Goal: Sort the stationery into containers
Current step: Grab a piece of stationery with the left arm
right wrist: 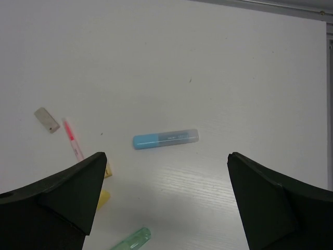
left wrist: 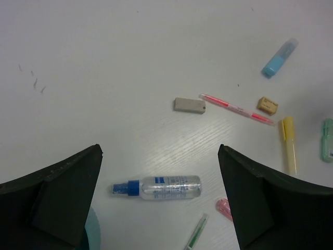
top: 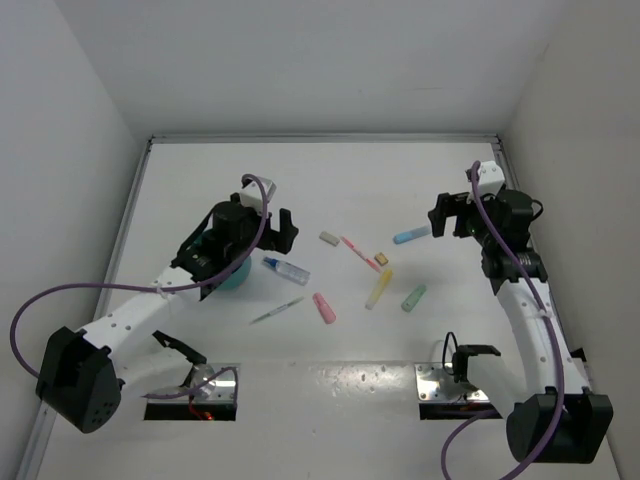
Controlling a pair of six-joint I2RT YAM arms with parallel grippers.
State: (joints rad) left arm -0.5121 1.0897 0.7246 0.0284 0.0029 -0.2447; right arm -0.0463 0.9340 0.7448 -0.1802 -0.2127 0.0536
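Observation:
Stationery lies scattered mid-table: a blue-capped clear tube (top: 286, 269) (left wrist: 158, 187), a grey eraser (top: 330, 238), a pink pen (top: 360, 253), a tan eraser (top: 382, 260), a yellow marker (top: 379, 288), a green marker (top: 414, 298), a pink marker (top: 324, 308), a green pen (top: 277, 311) and a blue marker (top: 411, 236) (right wrist: 165, 138). The teal cup (top: 235, 277) is mostly hidden under my left arm. My left gripper (top: 283, 230) (left wrist: 160, 151) hovers open just beyond the tube. Open and empty, my right gripper (top: 450, 215) (right wrist: 166, 156) hangs beside the blue marker.
White walls enclose the table on the left, back and right; the right wall edge (top: 510, 170) runs close behind my right arm. Purple cables loop off both arms. Two metal base plates (top: 445, 383) sit at the near edge.

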